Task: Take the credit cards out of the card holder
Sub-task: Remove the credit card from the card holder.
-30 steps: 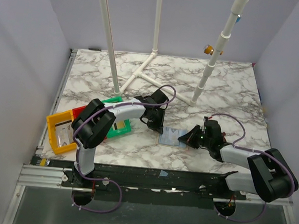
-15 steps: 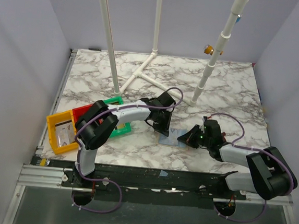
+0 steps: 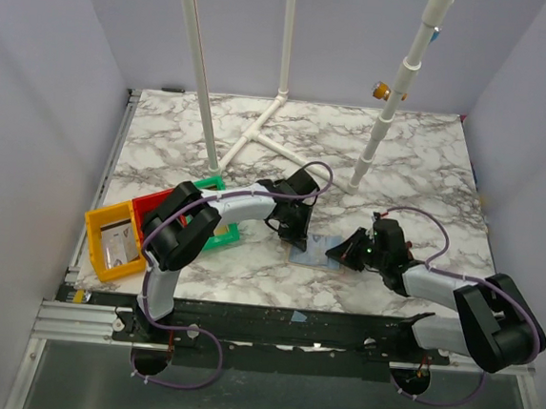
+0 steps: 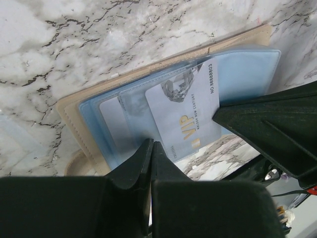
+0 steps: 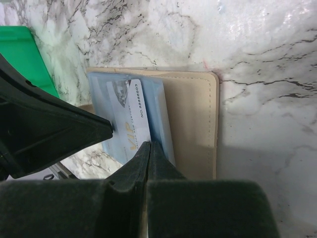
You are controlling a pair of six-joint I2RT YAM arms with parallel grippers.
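VIP card [image 4: 185, 116] in beige card holder [image 4: 69, 113]

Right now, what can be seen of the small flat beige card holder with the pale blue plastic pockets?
The beige stitched card holder lies flat, inside face up, on the marble table, near its front middle. Translucent pale blue pockets cover that face, and a white card printed VIP sticks partway out of one. The closed tips of the left gripper and right gripper both appear to press on the pockets from opposite sides.
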